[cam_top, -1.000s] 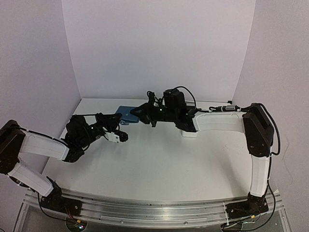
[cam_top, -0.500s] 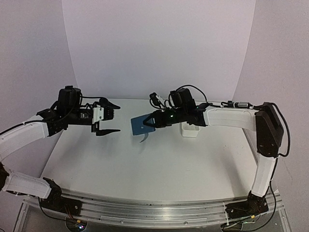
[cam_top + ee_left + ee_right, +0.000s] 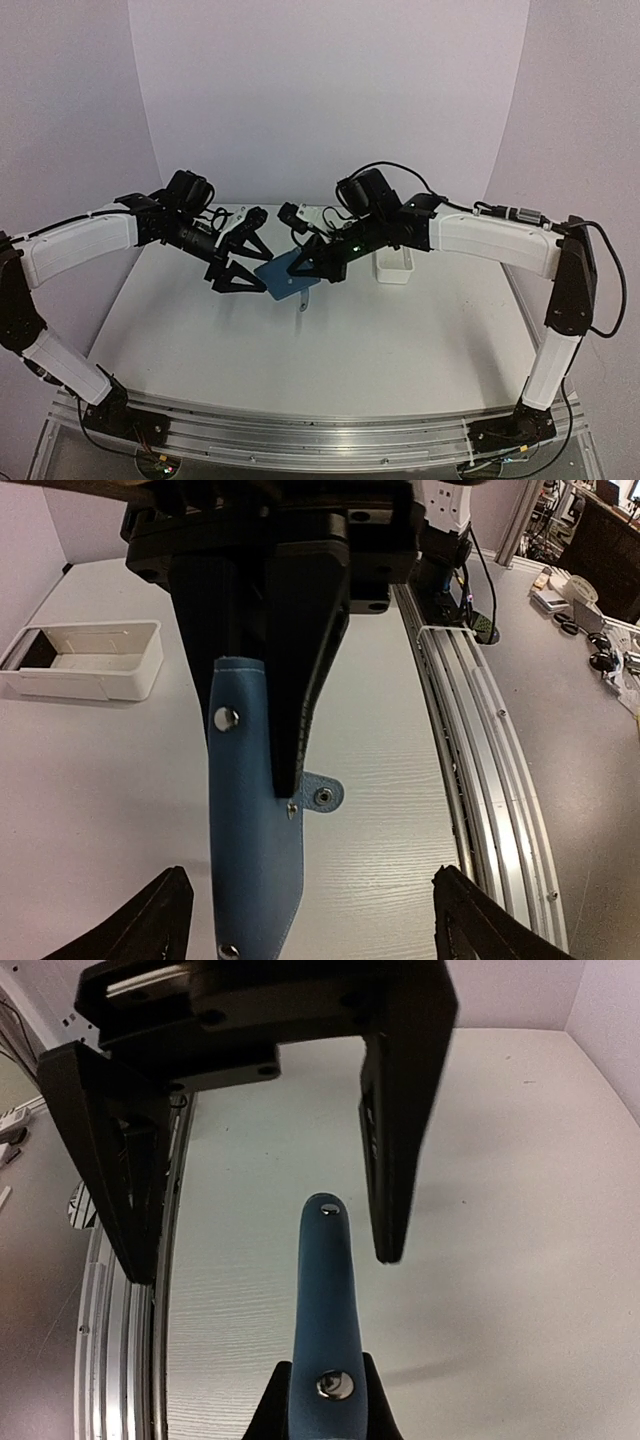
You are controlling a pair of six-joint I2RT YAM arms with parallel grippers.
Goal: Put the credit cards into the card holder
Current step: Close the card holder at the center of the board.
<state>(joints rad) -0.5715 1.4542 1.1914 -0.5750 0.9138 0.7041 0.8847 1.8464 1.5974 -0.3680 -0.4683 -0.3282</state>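
Observation:
The dark-blue card holder (image 3: 285, 278) hangs closed in the air above the table, with my right gripper (image 3: 318, 262) shut on one end of it. In the right wrist view it runs edge-on away from the gripper (image 3: 328, 1410) as a narrow blue strip (image 3: 325, 1290). My left gripper (image 3: 245, 262) faces it, open. In the left wrist view the holder (image 3: 255, 850) reaches down between my wide-apart left gripper (image 3: 320, 925), nearer the left finger and touching neither. Its snap tab (image 3: 325, 797) sticks out sideways. No credit cards show.
A long white tray (image 3: 392, 268) stands on the table behind the right gripper, also seen as the tray (image 3: 85, 660) in the left wrist view. The metal rail (image 3: 300, 435) runs along the near table edge. Walls close in the back and sides.
The left gripper has opened, risen and swung right to face the card holder. The right gripper has carried the holder forward in the air.

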